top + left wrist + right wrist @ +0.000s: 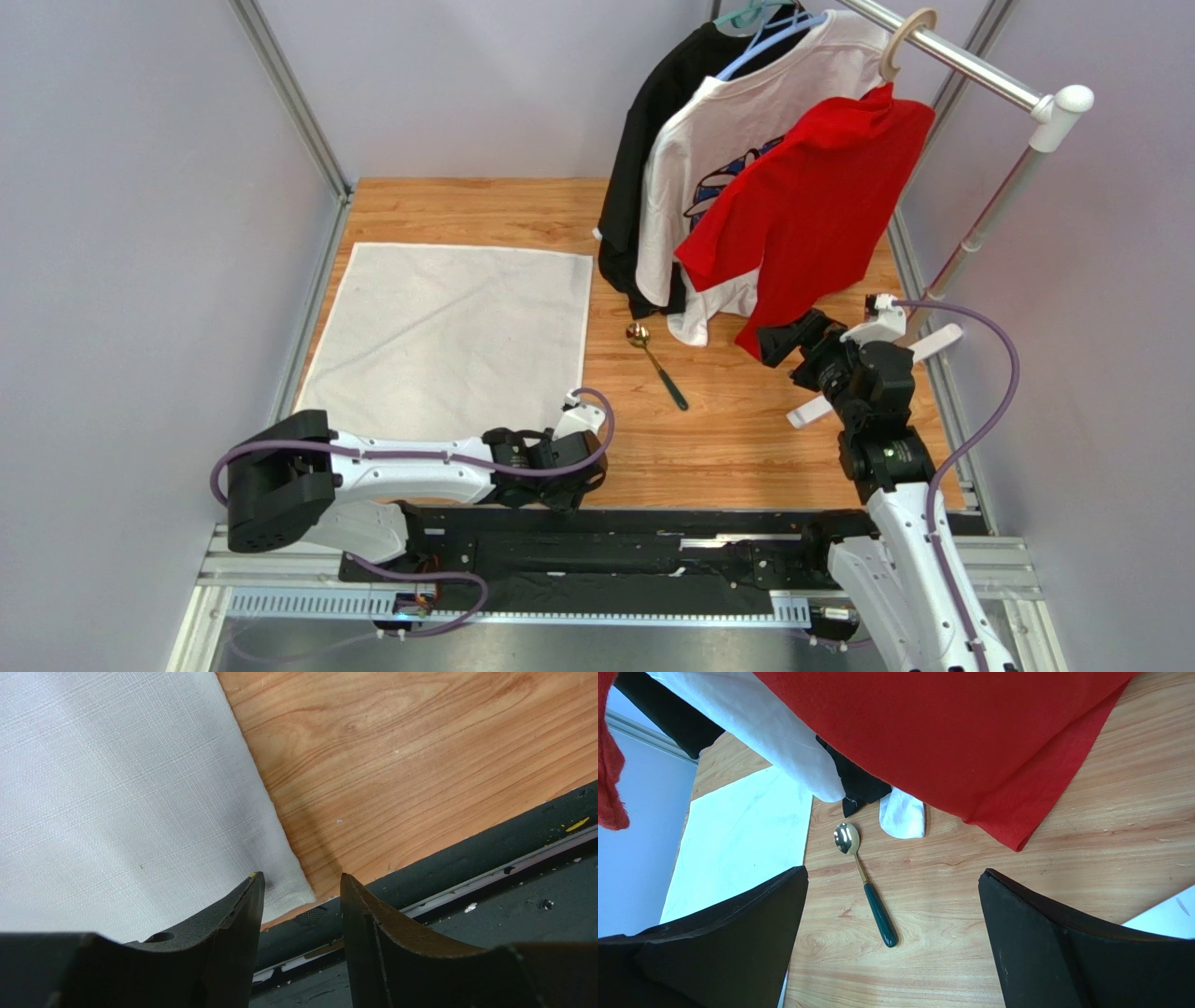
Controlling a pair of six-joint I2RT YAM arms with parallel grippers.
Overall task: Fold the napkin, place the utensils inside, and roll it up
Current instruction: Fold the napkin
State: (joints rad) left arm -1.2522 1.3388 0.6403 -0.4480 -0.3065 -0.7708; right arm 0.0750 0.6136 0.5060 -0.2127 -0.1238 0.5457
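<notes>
The napkin (449, 336) is a plain cream square lying flat on the left of the wooden table. It also shows in the left wrist view (119, 798) and the right wrist view (738, 847). My left gripper (578, 424) is open and empty at the napkin's near right corner, and that corner lies between its fingertips (300, 876). The spoon (657, 367), with a gold bowl and a dark green handle, lies on bare wood right of the napkin. My right gripper (790, 340) is open and empty, raised to the right of the spoon (868, 885).
A clothes rack (968, 63) at the back right holds a black shirt (652, 154), a white printed T-shirt (730, 140) and a red shirt (807, 210), which hangs just above my right gripper (948, 735). Grey walls close both sides. A black rail (449, 868) runs along the near table edge.
</notes>
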